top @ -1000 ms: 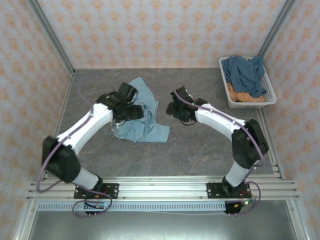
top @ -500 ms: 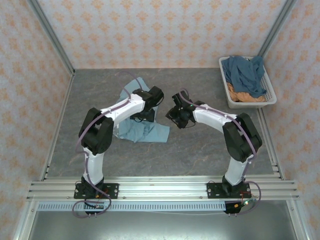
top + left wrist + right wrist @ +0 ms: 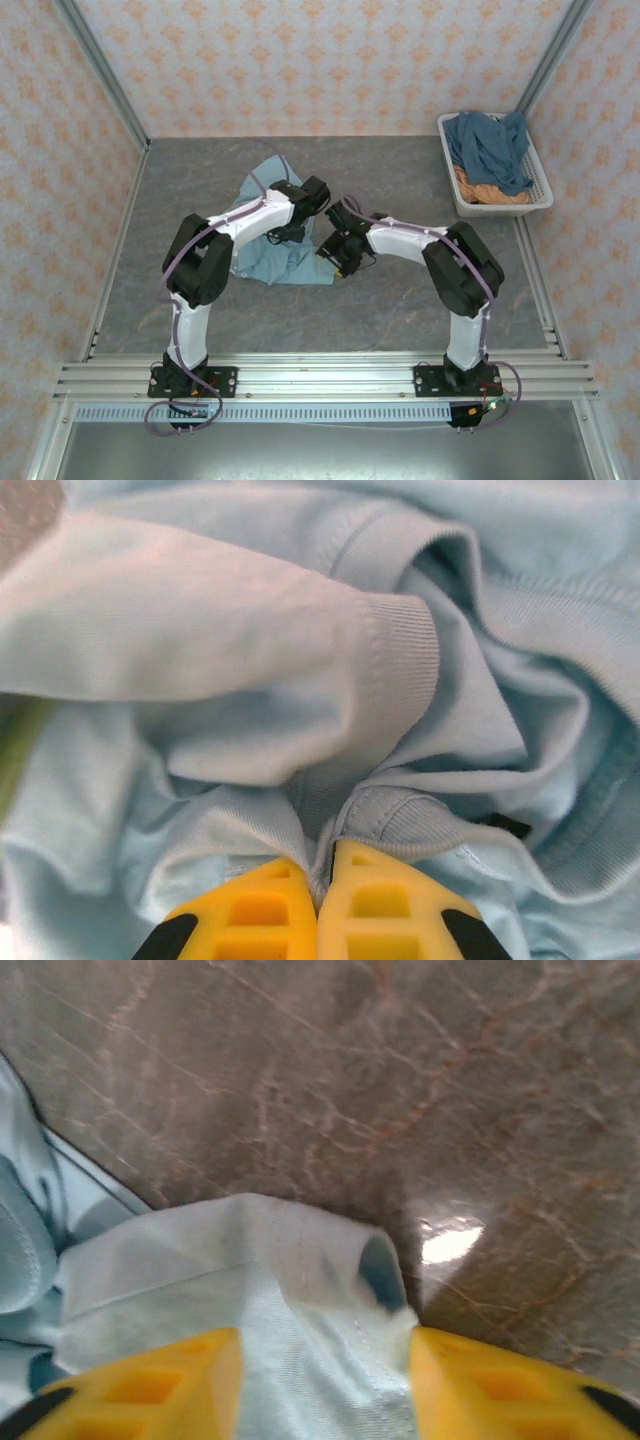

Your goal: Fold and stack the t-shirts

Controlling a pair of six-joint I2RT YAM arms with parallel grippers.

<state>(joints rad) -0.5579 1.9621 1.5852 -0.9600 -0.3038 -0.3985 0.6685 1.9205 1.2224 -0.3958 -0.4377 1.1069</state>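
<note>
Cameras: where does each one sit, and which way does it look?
Top: above and behind the arms, looking down at the table, shirt, basket; both arms show.
Left wrist: on the left arm, facing the shirt; left hand pinches it.
Right wrist: on the right arm, facing shirt and table; right hand straddles cloth.
Shared: all three see the shirt.

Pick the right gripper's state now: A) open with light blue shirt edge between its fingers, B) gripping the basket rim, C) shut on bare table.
A: the right gripper stands about half open, an edge of the light blue t-shirt lying between its fingers on the table.
</note>
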